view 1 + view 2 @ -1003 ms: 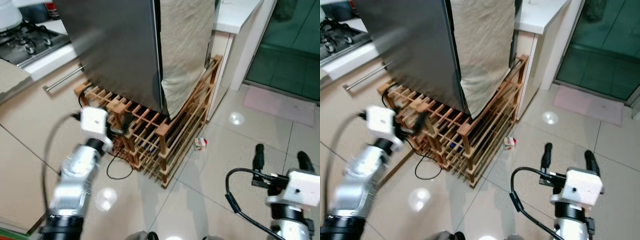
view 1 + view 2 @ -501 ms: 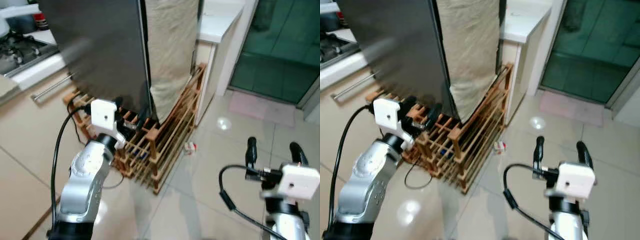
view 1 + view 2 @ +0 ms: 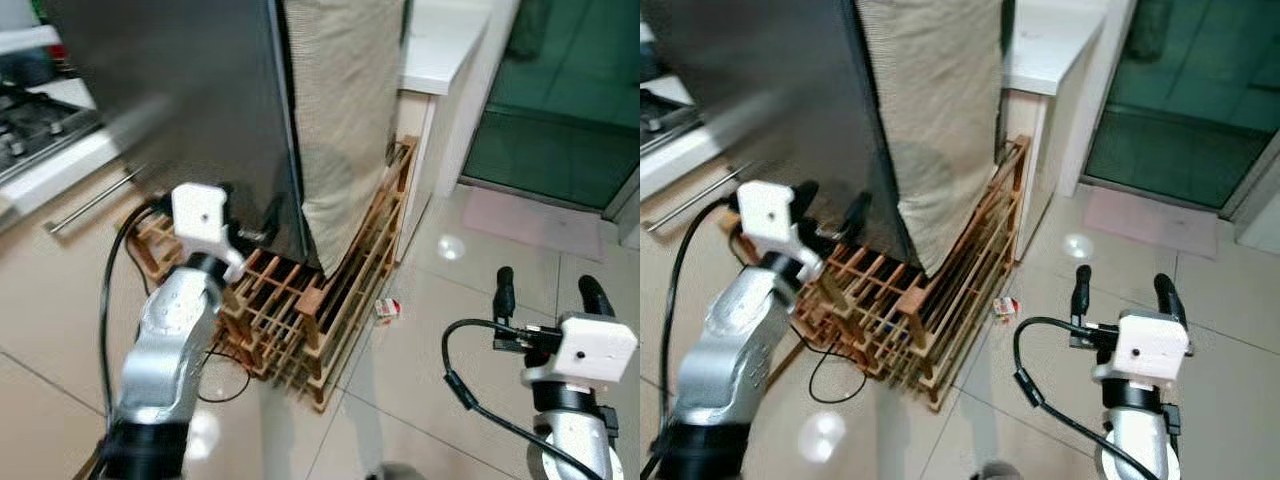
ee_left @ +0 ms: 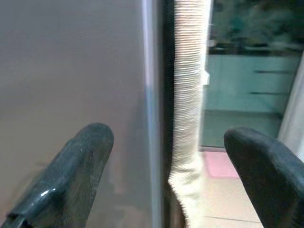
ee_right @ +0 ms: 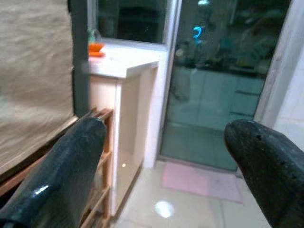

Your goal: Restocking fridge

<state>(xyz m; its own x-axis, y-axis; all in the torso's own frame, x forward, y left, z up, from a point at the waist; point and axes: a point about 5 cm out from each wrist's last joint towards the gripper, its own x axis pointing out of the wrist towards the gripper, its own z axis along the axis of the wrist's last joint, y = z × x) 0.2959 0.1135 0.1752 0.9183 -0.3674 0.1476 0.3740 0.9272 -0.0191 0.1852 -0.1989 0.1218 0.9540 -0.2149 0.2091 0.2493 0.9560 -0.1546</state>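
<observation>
- The fridge point(image 3: 190, 110) is standing at the far left of the scene, its grey steel door facing the robot and a beige cloth point(image 3: 345, 100) hanging down its right side.
- The fridge is resting on a wooden rack point(image 3: 300, 310) of slats, which is sitting on the tiled floor point(image 3: 440, 290).
- The left gripper point(image 3: 830, 212) is reaching up to the lower part of the fridge door near its right edge, with its two black fingers point(image 4: 71, 166) spread apart and gripping nothing; whether they are touching the steel is hard to judge.
- The right gripper point(image 3: 545, 290) is hovering low at the near right over the floor, fingers pointing up and wide apart, with nothing between them.
- A small red and white packet point(image 3: 387, 309) is lying on the floor just right of the rack.
- A black cable point(image 3: 225, 375) is trailing on the floor at the near side of the rack.
- A white counter point(image 3: 440, 50) is standing right of the fridge, and a pink mat point(image 3: 540, 225) is lying before the green glass door point(image 3: 570, 100) at the far right.
- A stove point(image 3: 40, 115) is showing at the far left edge.
</observation>
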